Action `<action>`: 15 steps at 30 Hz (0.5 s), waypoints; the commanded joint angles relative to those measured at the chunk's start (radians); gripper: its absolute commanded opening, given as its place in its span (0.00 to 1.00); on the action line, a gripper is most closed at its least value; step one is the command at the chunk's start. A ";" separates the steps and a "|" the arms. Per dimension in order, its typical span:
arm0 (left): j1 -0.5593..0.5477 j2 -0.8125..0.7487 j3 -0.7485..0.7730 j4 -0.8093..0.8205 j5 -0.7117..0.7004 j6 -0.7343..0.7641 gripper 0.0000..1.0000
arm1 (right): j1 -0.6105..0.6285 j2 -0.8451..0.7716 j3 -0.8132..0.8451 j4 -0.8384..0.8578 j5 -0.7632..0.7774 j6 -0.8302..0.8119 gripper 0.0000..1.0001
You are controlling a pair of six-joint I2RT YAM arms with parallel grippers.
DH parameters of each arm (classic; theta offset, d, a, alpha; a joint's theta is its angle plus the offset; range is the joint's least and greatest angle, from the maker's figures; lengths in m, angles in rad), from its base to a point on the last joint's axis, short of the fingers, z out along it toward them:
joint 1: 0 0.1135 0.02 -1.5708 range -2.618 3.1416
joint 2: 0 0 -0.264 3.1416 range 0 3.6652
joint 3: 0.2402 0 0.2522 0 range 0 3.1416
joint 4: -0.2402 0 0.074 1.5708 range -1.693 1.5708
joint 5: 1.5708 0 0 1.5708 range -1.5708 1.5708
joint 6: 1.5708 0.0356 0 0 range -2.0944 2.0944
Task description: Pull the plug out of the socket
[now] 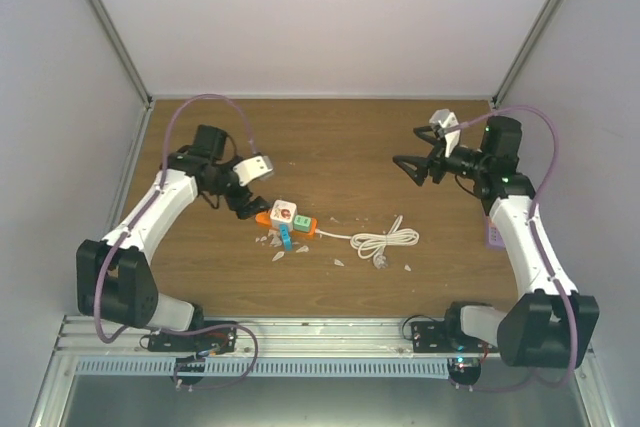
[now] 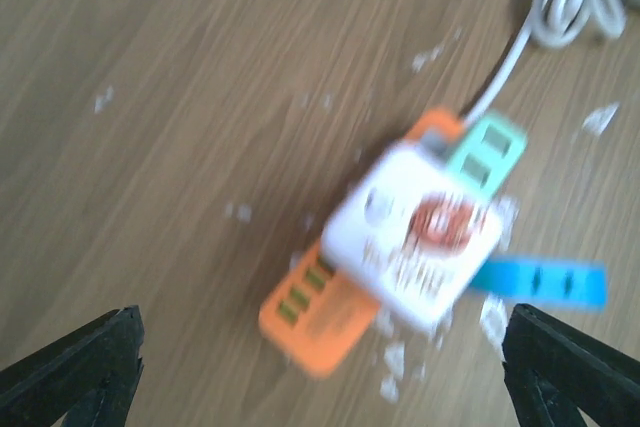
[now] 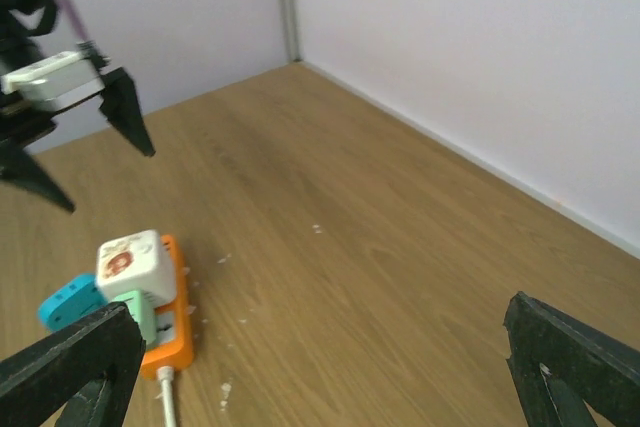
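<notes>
Plug (image 2: 415,237) sits on the orange socket (image 2: 300,312) under the left end effector (image 2: 322,332), spread wide and empty.

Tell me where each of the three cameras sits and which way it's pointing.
Top external: above and behind the bases, looking down at the table; both arms, left gripper and right gripper, show.
Left wrist: on the left arm, looking down at the white plug on the orange socket strip; own fingertips in bottom corners.
Right wrist: on the right arm, looking across the table toward the left gripper; own fingertips in bottom corners.
Shared: all three show the white plug and orange socket strip.
</notes>
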 commanded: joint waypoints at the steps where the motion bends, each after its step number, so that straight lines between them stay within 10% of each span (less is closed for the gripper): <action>1: 0.152 -0.051 -0.107 -0.108 0.036 0.178 0.97 | 0.107 0.024 -0.018 -0.031 -0.018 -0.121 1.00; 15: 0.212 0.073 -0.231 0.118 -0.035 0.225 0.75 | 0.264 0.038 -0.081 -0.121 0.033 -0.281 1.00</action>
